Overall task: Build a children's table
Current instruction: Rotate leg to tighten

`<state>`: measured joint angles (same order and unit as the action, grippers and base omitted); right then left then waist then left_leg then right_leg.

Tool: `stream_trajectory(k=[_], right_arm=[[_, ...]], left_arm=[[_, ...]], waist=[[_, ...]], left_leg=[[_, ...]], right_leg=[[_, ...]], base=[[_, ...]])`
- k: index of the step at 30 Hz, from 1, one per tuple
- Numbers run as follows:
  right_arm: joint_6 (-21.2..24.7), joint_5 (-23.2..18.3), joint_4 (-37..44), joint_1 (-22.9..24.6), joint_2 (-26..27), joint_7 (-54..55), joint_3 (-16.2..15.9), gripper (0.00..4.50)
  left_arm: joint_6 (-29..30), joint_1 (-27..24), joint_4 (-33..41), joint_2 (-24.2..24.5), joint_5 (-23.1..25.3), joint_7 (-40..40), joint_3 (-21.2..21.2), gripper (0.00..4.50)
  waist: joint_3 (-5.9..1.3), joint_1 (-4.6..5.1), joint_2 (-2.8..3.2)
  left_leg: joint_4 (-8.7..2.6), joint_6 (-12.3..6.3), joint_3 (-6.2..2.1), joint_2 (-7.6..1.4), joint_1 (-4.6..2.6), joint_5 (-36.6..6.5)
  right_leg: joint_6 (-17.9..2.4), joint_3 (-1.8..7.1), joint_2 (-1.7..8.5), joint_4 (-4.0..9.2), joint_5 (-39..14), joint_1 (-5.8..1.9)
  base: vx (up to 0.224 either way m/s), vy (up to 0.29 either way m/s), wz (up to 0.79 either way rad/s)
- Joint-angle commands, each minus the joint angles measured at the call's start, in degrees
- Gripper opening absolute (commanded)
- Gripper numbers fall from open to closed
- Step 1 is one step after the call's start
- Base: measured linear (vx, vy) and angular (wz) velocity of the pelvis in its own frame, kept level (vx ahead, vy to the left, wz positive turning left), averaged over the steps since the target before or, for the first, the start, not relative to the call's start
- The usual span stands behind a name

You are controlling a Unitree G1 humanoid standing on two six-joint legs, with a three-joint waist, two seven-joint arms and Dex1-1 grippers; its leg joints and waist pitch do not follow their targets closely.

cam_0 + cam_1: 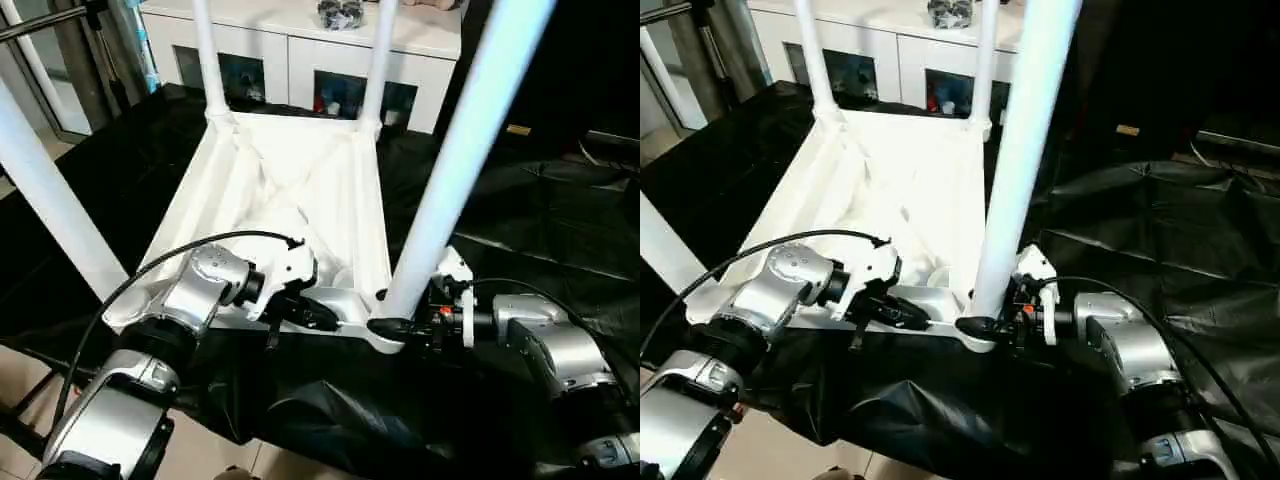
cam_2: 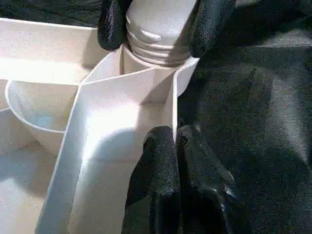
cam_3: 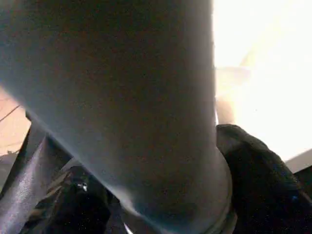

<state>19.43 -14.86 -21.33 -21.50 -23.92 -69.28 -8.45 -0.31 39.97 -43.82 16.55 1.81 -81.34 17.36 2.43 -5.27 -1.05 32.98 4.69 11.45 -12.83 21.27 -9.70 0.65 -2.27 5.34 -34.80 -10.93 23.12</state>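
Right gripper (image 1: 400, 322) clamped on fourth leg (image 1: 455, 165) at corner socket (image 2: 146, 68); left gripper (image 1: 305, 312) pinches rim (image 2: 173, 105) — ridges apparently unseated — press straight down.

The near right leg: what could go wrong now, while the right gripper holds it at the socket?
The leg leans, and its ridged end shows above the socket, so it may not be fully seated and could jam or pop out. The right gripper grips it low, giving poor control of the long tube. The left gripper pinches only the thin rim and might slip.
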Motion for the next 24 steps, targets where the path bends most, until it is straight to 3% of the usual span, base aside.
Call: stream_trajectory(k=[1,5,9,11,13,15,19,22,23,24], right_arm=[[0.82,-0.86,1.59,1.11,0.98,-1.55,-1.73,2.84],[-1.50,0.52,-0.35,1.13,4.01,5.41,0.03,2.73],[-3.86,4.12,-7.06,-1.35,9.27,20.79,2.91,2.69],[-5.08,5.47,-9.79,-2.46,11.14,26.54,3.77,2.69],[-4.95,6.36,-12.10,-3.53,13.58,33.11,4.89,2.68],[-4.74,6.59,-12.88,-3.95,14.82,35.99,5.65,2.68],[-5.53,7.71,-14.62,-4.84,18.04,41.51,6.58,2.68],[-7.19,8.05,-15.87,-5.34,18.54,42.75,6.59,2.68],[-7.38,7.79,-16.07,-5.49,18.45,42.51,6.62,3.24],[-7.03,6.97,-15.66,-5.49,18.20,41.24,6.72,3.38]], left_arm=[[-0.35,0.53,0.98,-1.24,-0.65,1.17,0.57,0.00],[0.45,0.74,0.52,-2.89,-0.32,6.49,-0.85,0.00],[1.51,1.60,-0.44,-5.46,0.09,12.96,-2.29,0.00],[1.91,1.82,-0.61,-6.56,0.51,15.29,-2.38,0.00],[2.51,1.99,-0.84,-8.29,1.19,19.09,-2.46,0.00],[3.16,1.83,-0.53,-9.15,1.52,20.88,-2.31,0.00],[5.48,1.13,0.71,-12.46,1.91,26.70,-2.47,0.00],[5.74,0.85,1.02,-13.54,2.00,27.33,-2.44,0.00],[5.49,0.88,0.90,-13.63,2.00,27.31,-2.41,0.00],[5.08,1.01,0.58,-13.59,1.94,27.18,-2.47,0.00]], waist=[[-3.42,0.12,-0.22],[-3.29,0.18,-0.38],[-2.98,1.06,-0.47],[-2.95,2.12,-0.47],[-2.97,2.79,-0.81],[-3.06,3.05,-0.60],[-3.03,3.16,-0.49],[-3.13,3.11,-0.52],[-3.12,3.13,-0.54],[-3.15,3.12,-0.48]], left_leg=[[-3.42,-2.41,0.05,-0.55,-0.96,-11.77],[-3.55,-1.63,-0.01,-0.52,-0.96,-13.16],[-3.97,0.51,-0.37,-0.31,-1.00,-16.92],[-4.14,1.62,-0.64,-0.14,-0.88,-17.68],[-4.04,1.08,-0.57,-0.04,-0.80,-17.78],[-3.94,0.59,-0.50,-0.03,-0.78,-17.12],[-3.90,0.28,-0.37,-0.13,-0.96,-16.95],[-3.85,-0.26,-0.38,0.00,-0.74,-16.30],[-3.84,-0.42,-0.36,0.02,-0.71,-16.19],[-3.85,-0.76,-0.35,0.02,-0.69,-15.99]], right_leg=[[-14.74,1.37,1.90,3.54,-5.02,-2.65],[-13.88,1.45,2.06,3.84,-8.12,-2.41],[-11.47,1.43,2.32,4.69,-17.17,-2.09],[-9.69,1.38,2.20,5.05,-20.22,-1.95],[-9.68,1.41,2.00,5.19,-19.48,-1.95],[-10.06,1.45,1.92,5.06,-17.95,-1.97],[-10.46,1.48,1.87,5.10,-16.98,-1.75],[-10.28,1.46,1.84,5.07,-16.30,-2.00],[-10.30,1.47,1.81,5.08,-16.03,-2.01],[-10.43,1.48,1.72,5.00,-14.94,-2.07]], base=[[0.000,0.000,0.00],[0.000,0.000,0.00],[0.000,0.000,0.00],[0.000,0.000,0.00],[0.000,0.000,0.00],[0.000,0.000,0.00],[0.000,0.000,0.00],[0.000,0.000,0.00],[0.000,0.000,0.00],[0.000,0.000,0.00]])
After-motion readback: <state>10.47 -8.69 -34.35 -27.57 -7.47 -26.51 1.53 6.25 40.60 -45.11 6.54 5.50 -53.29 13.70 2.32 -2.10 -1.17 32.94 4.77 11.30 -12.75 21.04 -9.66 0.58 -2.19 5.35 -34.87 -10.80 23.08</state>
